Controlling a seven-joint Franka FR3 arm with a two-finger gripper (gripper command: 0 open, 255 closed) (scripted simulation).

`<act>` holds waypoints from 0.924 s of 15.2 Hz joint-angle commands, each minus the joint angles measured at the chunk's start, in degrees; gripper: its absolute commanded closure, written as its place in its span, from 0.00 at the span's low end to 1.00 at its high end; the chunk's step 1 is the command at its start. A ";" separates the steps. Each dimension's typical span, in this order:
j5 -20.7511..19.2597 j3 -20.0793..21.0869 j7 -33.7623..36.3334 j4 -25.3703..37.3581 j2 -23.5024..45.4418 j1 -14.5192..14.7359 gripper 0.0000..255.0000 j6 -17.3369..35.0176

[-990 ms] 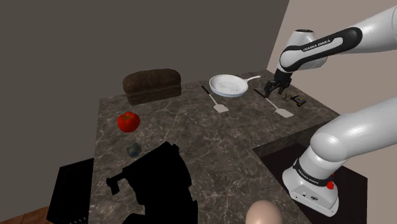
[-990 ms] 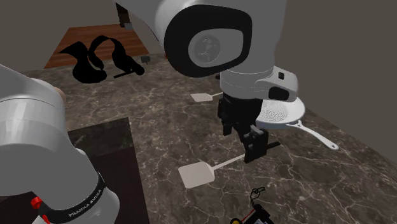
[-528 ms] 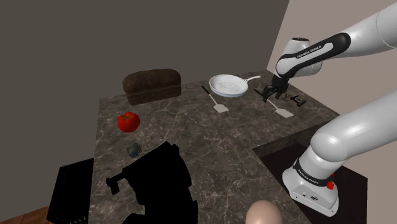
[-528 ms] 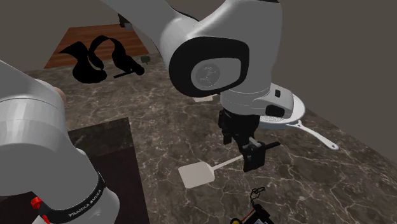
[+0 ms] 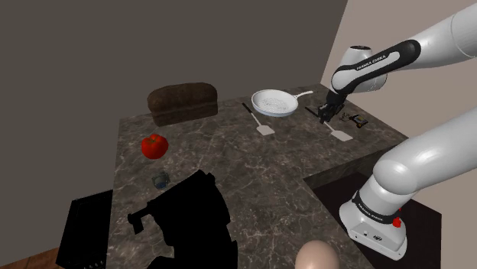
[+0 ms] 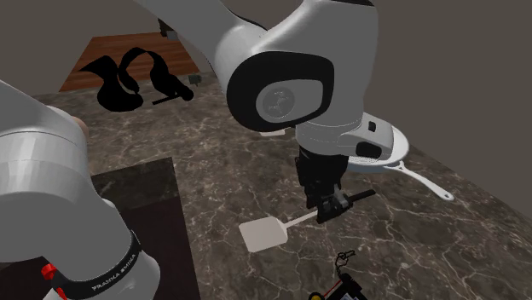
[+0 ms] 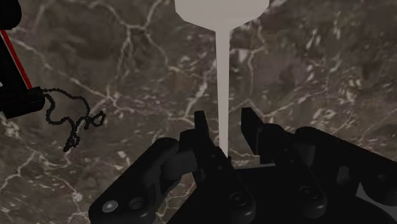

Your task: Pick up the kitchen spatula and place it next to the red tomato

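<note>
Straddling handle of white flat-bladed kitchen spatula (image 7: 222, 63), all-black two-finger gripper (image 7: 226, 122) has fingers apart, nothing clasped. Spatula lies flat nr stand-side edge of dark marbled countertop (image 5: 252, 168). Judged light, stiff, slick; take mid-handle. Round red tomato (image 5: 154, 145) well apart, twd opposite edge.

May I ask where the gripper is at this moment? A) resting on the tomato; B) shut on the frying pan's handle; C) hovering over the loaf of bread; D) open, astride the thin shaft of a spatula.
D: in the wrist view the open gripper straddles the spatula at its pale thin shaft, with a gap showing beside one finger.
</note>
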 commanded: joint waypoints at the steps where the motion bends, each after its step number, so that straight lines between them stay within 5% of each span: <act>1: 0.00 0.00 0.00 0.00 0.00 0.00 1.00 0.00; 8: 0.00 0.00 0.00 0.00 0.01 0.00 1.00 0.01; 14: -0.34 1.18 0.57 2.20 -3.77 -0.44 1.00 -5.91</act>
